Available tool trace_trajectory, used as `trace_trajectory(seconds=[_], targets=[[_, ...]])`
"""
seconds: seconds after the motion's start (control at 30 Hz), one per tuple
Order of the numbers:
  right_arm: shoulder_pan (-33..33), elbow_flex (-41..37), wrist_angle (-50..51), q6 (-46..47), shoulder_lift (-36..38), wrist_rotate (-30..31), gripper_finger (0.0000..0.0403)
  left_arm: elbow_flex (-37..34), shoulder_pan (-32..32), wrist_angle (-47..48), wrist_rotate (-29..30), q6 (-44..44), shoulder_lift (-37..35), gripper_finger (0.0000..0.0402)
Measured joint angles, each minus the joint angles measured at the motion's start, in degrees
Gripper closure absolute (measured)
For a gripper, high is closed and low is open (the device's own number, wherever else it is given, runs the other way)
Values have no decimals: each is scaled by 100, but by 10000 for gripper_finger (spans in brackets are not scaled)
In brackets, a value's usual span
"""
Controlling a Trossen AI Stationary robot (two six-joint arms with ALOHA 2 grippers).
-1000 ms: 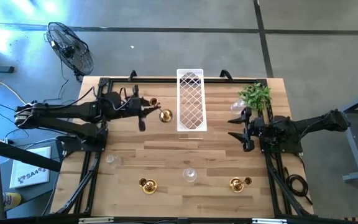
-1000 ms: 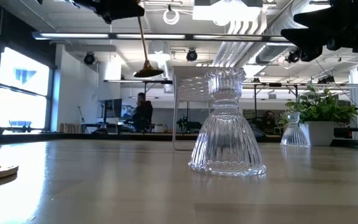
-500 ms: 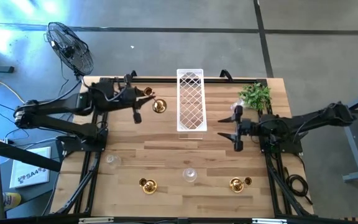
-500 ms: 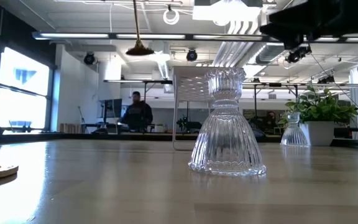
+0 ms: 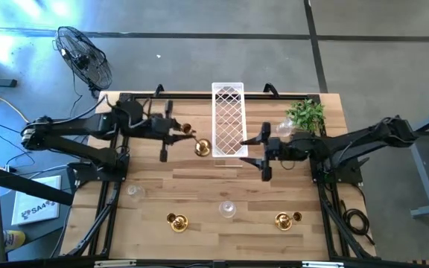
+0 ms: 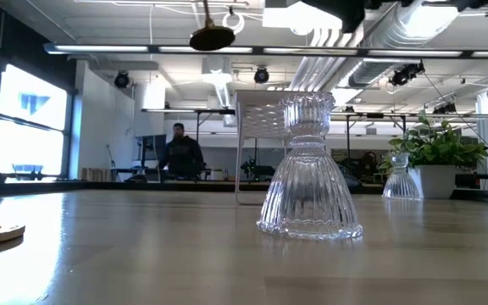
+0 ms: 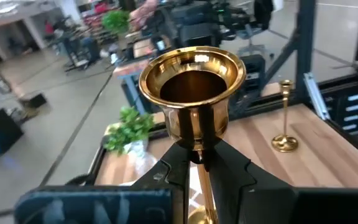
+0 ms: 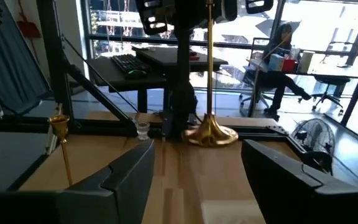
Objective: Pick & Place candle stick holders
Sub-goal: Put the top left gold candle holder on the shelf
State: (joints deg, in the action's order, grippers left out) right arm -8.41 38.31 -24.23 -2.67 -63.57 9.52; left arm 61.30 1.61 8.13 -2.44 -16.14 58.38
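My left gripper (image 5: 177, 135) is shut on the tall gold candle stick holder (image 5: 194, 140), high above the table just left of the white lattice tray (image 5: 228, 119). The holder's round base (image 6: 212, 38) hangs high in the low view. My right gripper (image 5: 264, 150) is open and empty, above the table right of the tray, facing the held holder (image 8: 210, 74). Two gold holders (image 5: 176, 222) (image 5: 284, 220) and a clear glass one (image 5: 227, 209) stand near the front edge. Another glass one (image 5: 133, 191) stands front left, and one more (image 6: 401, 176) stands by the plant. My left gripper pinches the tall holder's slim stem (image 7: 197, 154) just under its gold cup (image 7: 191, 78), between the two fingers. The fingers come level from the table's left and lie across the stem. The holder hangs about upright, cup up, its base (image 8: 213, 134) clear of the table.
A small green plant (image 5: 306, 114) stands at the far right. The white lattice tray stands at the far middle between the two grippers. A ribbed glass holder (image 6: 310, 169) is close before the low camera. A person (image 6: 179, 152) shows in the room behind.
My left gripper has gone up with the tall gold holder, first toward the far edge, then back toward the tray; the base has risen farther from the table. My right gripper has gone toward the table's left, up to the tray's right side, staying open.
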Motion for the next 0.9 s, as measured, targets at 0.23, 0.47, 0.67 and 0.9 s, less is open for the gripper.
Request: trace_trajectory(seconds=[0.23,0.47,0.67,0.9], targets=[[-136,878,20,-226,-934,-22,167,146,-352,-333,42,-297,378,371],[-190,1567,117,-368,-1520,5,167,356,-732,-412,44,-469,635,371],[-183,1959,221,-529,-1949,396,167,371,-815,-510,30,-527,763,371],[-188,2198,244,-669,-2204,379,167,369,-800,-519,60,-611,797,371]])
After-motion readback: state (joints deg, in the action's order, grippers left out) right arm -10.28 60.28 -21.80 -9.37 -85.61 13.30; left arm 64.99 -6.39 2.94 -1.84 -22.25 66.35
